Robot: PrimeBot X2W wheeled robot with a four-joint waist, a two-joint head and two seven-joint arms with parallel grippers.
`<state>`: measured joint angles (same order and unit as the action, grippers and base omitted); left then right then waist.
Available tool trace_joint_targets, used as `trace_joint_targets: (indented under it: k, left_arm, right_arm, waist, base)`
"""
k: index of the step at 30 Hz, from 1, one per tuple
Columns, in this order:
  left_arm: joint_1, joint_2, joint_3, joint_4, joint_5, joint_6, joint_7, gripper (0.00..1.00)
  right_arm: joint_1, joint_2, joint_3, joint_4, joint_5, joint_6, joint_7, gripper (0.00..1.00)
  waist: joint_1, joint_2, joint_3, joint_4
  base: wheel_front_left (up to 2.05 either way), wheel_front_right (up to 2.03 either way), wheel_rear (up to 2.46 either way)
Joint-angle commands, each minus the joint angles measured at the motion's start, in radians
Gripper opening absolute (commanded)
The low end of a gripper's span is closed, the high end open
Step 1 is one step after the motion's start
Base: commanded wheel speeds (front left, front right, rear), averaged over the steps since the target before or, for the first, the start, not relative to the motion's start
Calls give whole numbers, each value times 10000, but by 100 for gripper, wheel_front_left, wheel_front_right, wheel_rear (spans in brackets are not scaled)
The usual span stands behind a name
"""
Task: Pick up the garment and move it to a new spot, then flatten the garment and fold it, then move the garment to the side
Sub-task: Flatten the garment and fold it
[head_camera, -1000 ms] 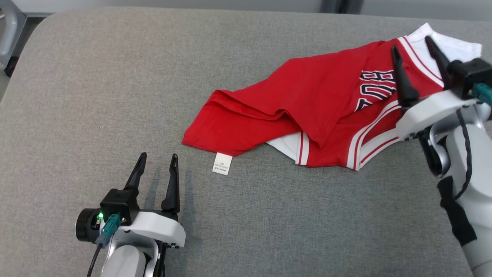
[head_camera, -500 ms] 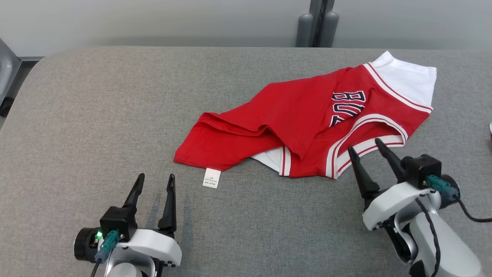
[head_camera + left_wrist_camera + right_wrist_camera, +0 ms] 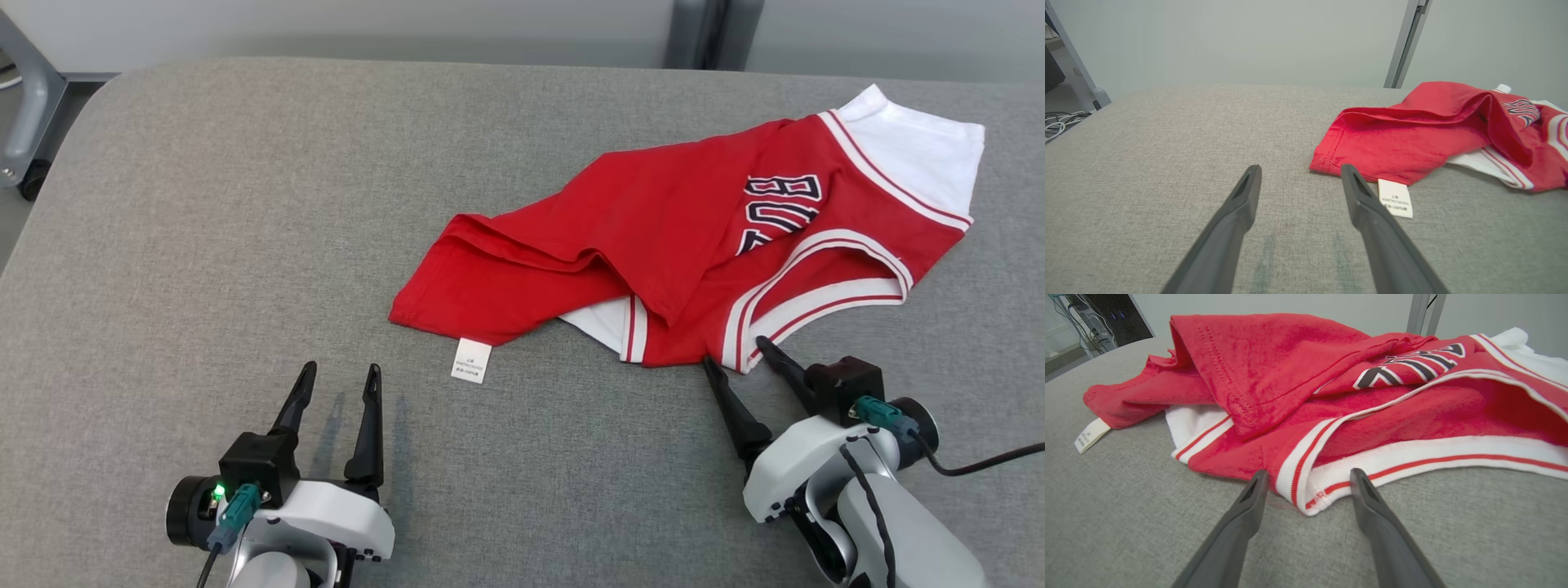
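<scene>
**Right gripper.** The right gripper [image 3: 1308,473] has its fingers spread wide and holds nothing. It sits low over the tabletop [image 3: 245,204], and the forearm enters from the lower right of the head view with the fingers aimed at the cloth. The striped trim corner [image 3: 1312,496] lies between the two fingertips. Contact cannot be confirmed.

**Left gripper.** The left gripper [image 3: 341,369] is also spread and empty. It is low over the tabletop with its fingers pointing forward, apart from the cloth. The care label [image 3: 1395,198] lies just beside its right fingertip.

**Garment.** The garment [image 3: 653,220] lies on the right half of the tabletop, rumpled and doubled over itself. It runs diagonally from its red hem near the label to the white sleeve [image 3: 922,155] at the far right.

**Handling (assessment).**
- The fabric appears to be a light, soft knit, so it will probably hang limp and sag when lifted.
- Stacked layers may separate, and a shallow pinch could catch the top layer only.
- The ribbed striped trim looks thicker than the body fabric and is likely the firmest hold.
- The red hem corner by the label is a suitable second hold.
</scene>
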<state>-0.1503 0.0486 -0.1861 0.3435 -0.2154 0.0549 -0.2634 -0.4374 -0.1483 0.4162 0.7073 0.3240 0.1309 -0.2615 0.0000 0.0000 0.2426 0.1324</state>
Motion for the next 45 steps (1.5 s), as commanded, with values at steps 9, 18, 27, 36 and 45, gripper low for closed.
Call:
trace_joint_targets:
  k: [9, 18, 27, 36, 45]
  left_arm:
    - [-158, 40, 40, 26, -90, 104, -14, 100]
    - [230, 41, 235, 116, 51, 27, -14, 100]
    - [627, 43, 441, 247, 128, -26, -14, 100]
    - [935, 41, 536, 322, 176, -95, -14, 100]
    - [1282, 43, 622, 209, 230, -108, -14, 100]
  right_arm:
    - [-278, -151, 368, 295, 46, -3, -48, 0]
    - [480, -614, -95, -565, 98, -3, -48, 0]
    - [1695, -1143, -637, -1180, 256, -3, -49, 0]
    - [2193, -950, -1535, -1284, -112, -3, -49, 100]
    - [2952, 239, -3607, -3506, -1228, -3, -47, 100]
  waist:
    - [0, 0, 21, 35]
    - [0, 0, -695, -645]
    - [0, 0, -1398, -1378]
    - [0, 0, -1743, -1591]
    - [0, 0, -2182, -1489]
  base:
    - [0, 0, 0]
    - [0, 0, 0]
    - [0, 0, 0]
    - [0, 0, 0]
    - [0, 0, 0]
